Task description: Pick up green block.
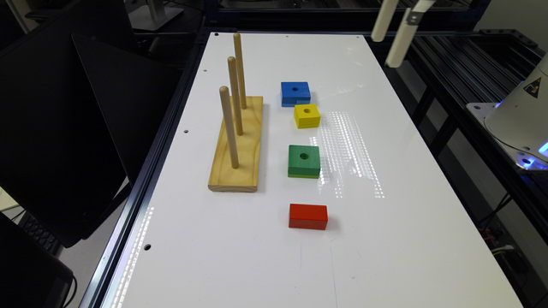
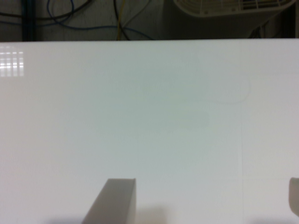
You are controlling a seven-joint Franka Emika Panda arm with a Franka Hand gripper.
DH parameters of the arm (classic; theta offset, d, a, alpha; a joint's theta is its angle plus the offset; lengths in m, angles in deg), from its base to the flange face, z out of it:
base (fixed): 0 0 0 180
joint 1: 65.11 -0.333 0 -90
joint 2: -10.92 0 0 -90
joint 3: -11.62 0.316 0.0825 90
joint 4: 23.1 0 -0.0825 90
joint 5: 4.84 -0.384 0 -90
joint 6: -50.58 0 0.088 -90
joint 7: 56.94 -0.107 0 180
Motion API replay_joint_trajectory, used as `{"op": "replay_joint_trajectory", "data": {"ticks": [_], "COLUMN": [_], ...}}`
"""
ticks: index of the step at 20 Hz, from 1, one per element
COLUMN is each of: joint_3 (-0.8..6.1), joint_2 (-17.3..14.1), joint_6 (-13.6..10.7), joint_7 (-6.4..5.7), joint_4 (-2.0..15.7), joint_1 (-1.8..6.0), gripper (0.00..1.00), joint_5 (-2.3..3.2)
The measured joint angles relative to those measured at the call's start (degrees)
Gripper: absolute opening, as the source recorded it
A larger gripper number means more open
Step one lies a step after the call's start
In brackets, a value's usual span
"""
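The green block [image 1: 304, 160] lies flat on the white table [image 1: 385, 239], near the middle, its round centre hole facing up and a lighter green layer underneath. My gripper [image 1: 385, 51] hangs high over the table's far edge at the exterior view's right, well away from the block. In the wrist view my gripper [image 2: 205, 200] is open, its fingers [image 2: 114, 203] wide apart over bare white table with nothing between them.
A wooden base with three upright pegs [image 1: 237, 145] stands at the exterior view's left of the blocks. Beyond the green block sit a yellow holed cube [image 1: 307, 115] and a blue holed block [image 1: 295, 93]; a red block [image 1: 308, 216] lies nearer. The robot base [image 1: 522, 115] is at the right.
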Motion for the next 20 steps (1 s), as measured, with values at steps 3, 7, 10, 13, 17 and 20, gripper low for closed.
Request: {"op": "replay_joint_trajectory", "data": {"ticks": [3,7,10,13,17,20], "joint_3": [0.68,0.92,0.93,0.96,1.07,1.07], "joint_2": [-5.33,-10.86,-12.60,-12.78,-12.78,-13.04], "joint_6": [0.78,0.78,0.78,0.77,0.77,0.77], "joint_7": [-0.68,-0.82,-0.82,-0.83,-0.85,-0.85], "joint_4": [4.10,8.77,10.12,10.24,10.33,11.18], "joint_1": [-0.03,-0.03,-0.02,-0.03,-0.03,0.05], "gripper": [1.00,1.00,1.00,1.00,1.00,1.00], "joint_5": [0.00,0.00,0.00,0.00,0.00,0.00]}}
